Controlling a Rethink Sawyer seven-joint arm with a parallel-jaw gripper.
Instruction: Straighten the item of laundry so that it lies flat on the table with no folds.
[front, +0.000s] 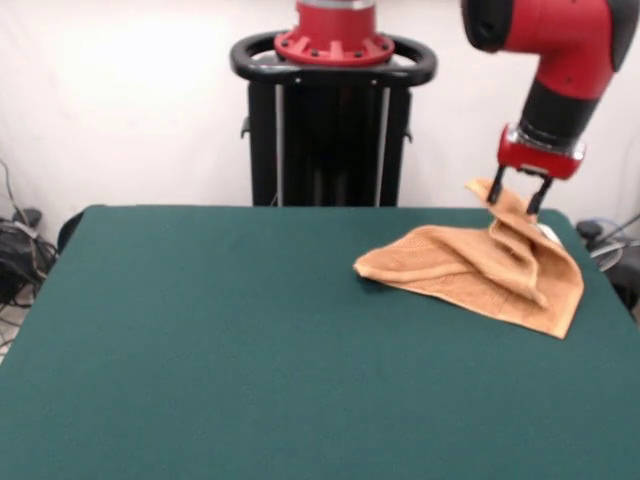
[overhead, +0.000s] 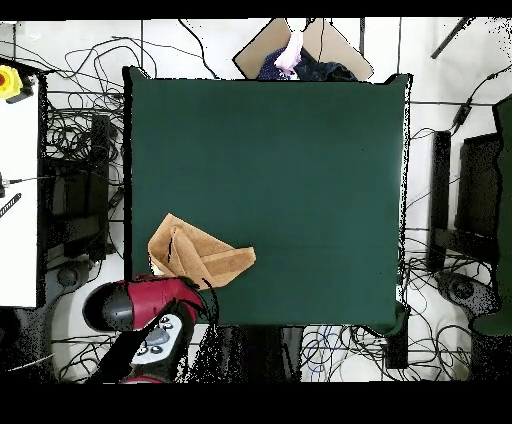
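1 corner of the towel (front: 480, 265) is up off the table (front: 220, 340), pinched between the 2 dark fingers (front: 496, 188) of the gripper (front: 518, 197), which hangs from the red arm (front: 560, 60) in the front view. below the pinch the cloth drapes in creased folds and spreads onto the green top, near the robot's side and close to 1 side edge. overhead, the towel (overhead: 195, 255) sits just beside the arm (overhead: 140, 303), and a person (overhead: 292, 52) shows at the far edge.

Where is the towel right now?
In the front view the towel lies crumpled at the table's far right, one corner lifted in the gripper; overhead, it's lower left.
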